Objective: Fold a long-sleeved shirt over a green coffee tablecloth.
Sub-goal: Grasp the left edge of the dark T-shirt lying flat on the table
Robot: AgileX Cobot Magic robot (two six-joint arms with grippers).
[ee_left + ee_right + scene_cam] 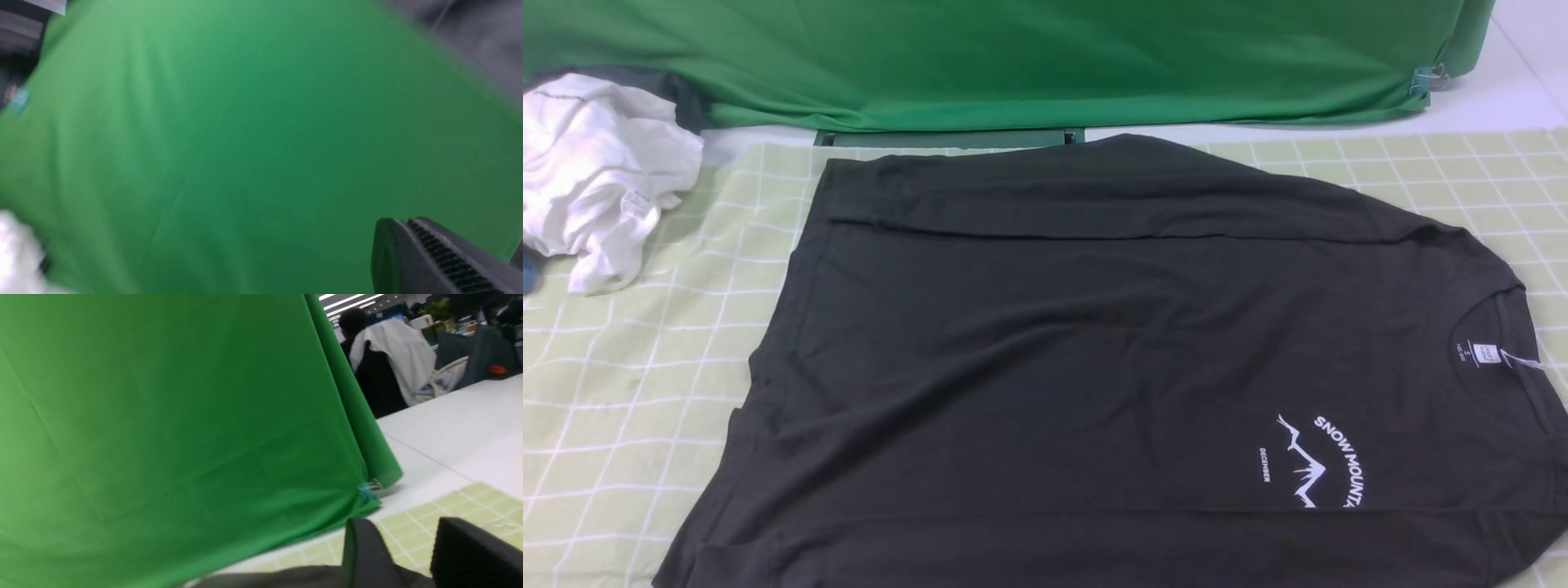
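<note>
Spread out across the tablecloth [596, 457], black shirt [1094, 343] with both sleeves laid inward along its body; body folds apparently left. Above that shirt, left fingertips [408, 222] together, right ones [396, 539] parted, empty.

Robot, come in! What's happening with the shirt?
Left fingers shut, right fingers open, both empty. Black shirt spread on checked cloth, sleeves folded in. Nothing lying on it.
</note>
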